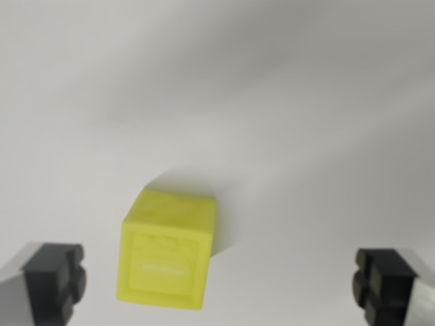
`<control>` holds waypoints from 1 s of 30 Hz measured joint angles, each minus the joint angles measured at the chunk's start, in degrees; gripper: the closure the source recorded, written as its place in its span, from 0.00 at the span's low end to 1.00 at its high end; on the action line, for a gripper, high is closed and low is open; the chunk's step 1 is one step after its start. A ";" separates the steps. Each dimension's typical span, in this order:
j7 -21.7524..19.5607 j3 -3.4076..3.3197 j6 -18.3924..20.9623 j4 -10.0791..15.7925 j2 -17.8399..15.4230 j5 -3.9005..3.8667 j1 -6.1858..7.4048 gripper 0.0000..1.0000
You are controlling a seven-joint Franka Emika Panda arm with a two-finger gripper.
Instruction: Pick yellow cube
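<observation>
Plain white, matte tabletop (272,102), softly shadowed, fills the wrist view and bears one item: a small yellow moulded-plastic cube (166,248) with an embossed face, lying low in the frame, nearer the wrist view's left finger. Black two-finger gripper (221,282): jaws spread wide, empty, flanking the cube without touching it. Judged rigid, light, smooth-sided and somewhat slippery; best taken squarely across two opposite flat faces, after centring.
</observation>
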State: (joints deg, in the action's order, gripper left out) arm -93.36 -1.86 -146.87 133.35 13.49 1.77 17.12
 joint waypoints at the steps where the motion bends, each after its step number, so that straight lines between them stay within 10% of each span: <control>1: -0.40 0.00 -0.24 0.06 0.18 0.00 0.18 0.00; 30: -11.92 -0.02 -6.96 0.84 6.17 0.02 5.56 0.00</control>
State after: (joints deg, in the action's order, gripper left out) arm -105.28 -1.88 -153.83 134.20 19.66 1.79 22.68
